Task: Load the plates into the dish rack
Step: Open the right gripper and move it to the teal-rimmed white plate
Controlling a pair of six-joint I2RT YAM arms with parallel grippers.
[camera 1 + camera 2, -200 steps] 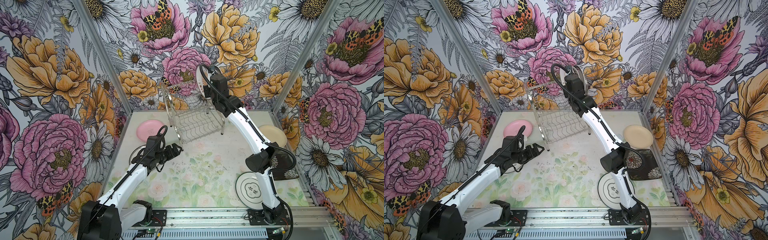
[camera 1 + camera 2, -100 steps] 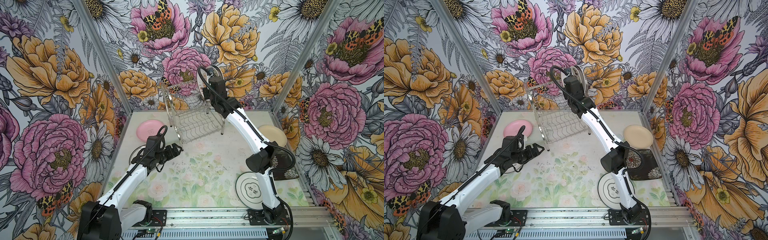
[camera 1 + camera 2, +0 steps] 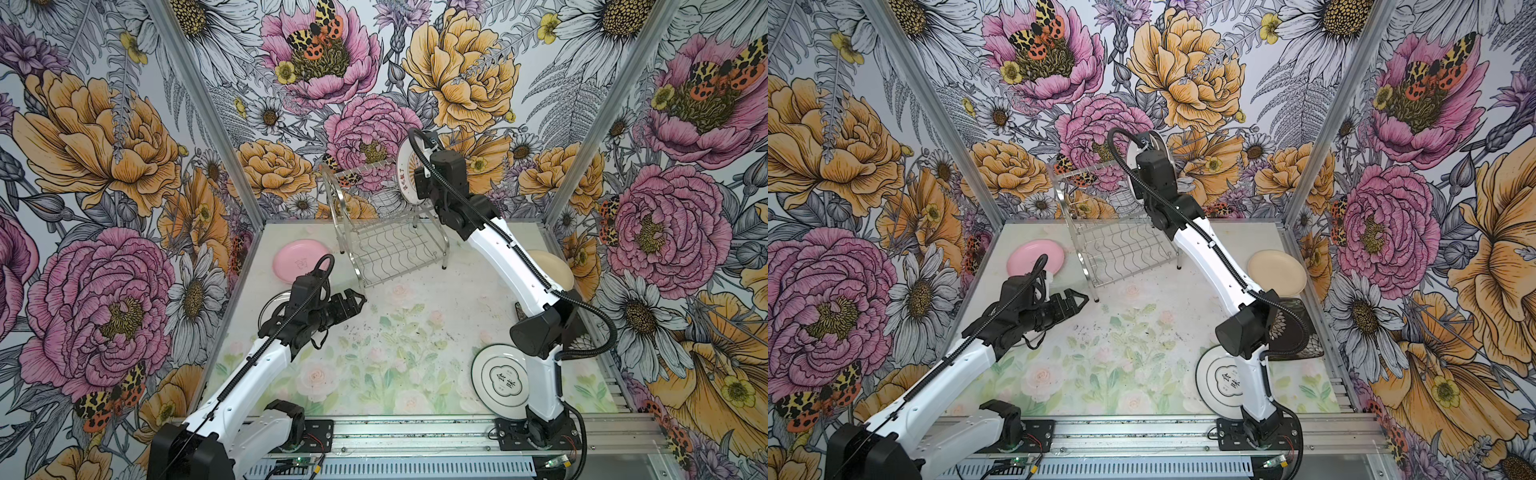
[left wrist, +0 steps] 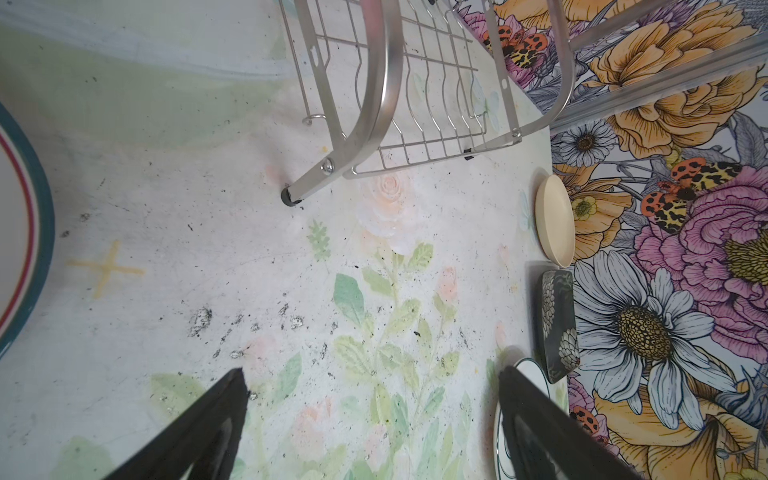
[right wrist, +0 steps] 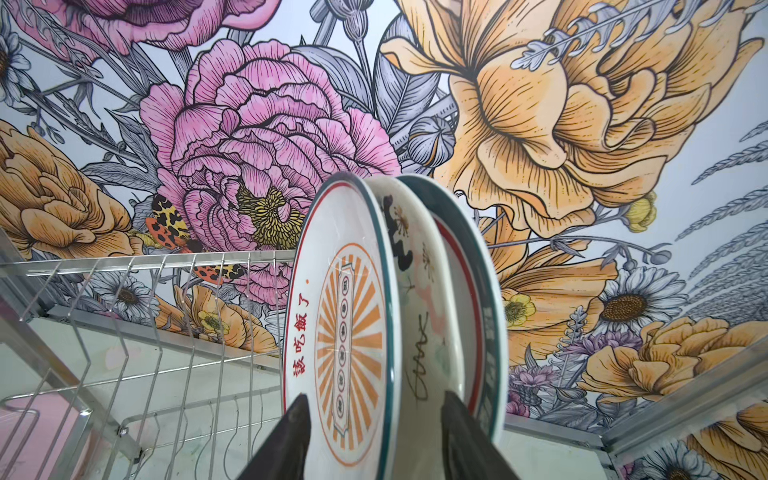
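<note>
**Desk:** How much of the load was in?

**Photographer:** The two-tier shiny steel wire dish rack (image 3: 386, 249) stood at the back of the flower-printed bench (image 3: 415, 316). Three round plates stood on edge in its upper tier: a teal-rimmed orange sunburst plate (image 5: 345, 332), a white plate with black marks (image 5: 415, 291) and another teal-rimmed plate (image 5: 469, 270). The lower tier looked bare. By my count five lay flat on the bench: a plain pink round plate (image 3: 291, 262) beside the rack, a plain cream round plate (image 3: 1277, 272), a dark square floral plate (image 3: 1293, 332), a white plate with black characters (image 3: 500, 380) and a teal-and-red-rimmed plate (image 4: 25, 249).

**Desk:** And the arms?

**Photographer:** The right end effector (image 5: 376, 397) had its jaws apart astride the sunburst plate and its neighbour, clamping neither. The left end effector (image 4: 372, 370) gaped empty over the bench.

**Desk:** Anything unclear?

**Photographer:** From above, the right arm hid most of the racked plates. The left arm covered much of the rimmed plate. The slots seating the three were out of view.
</note>
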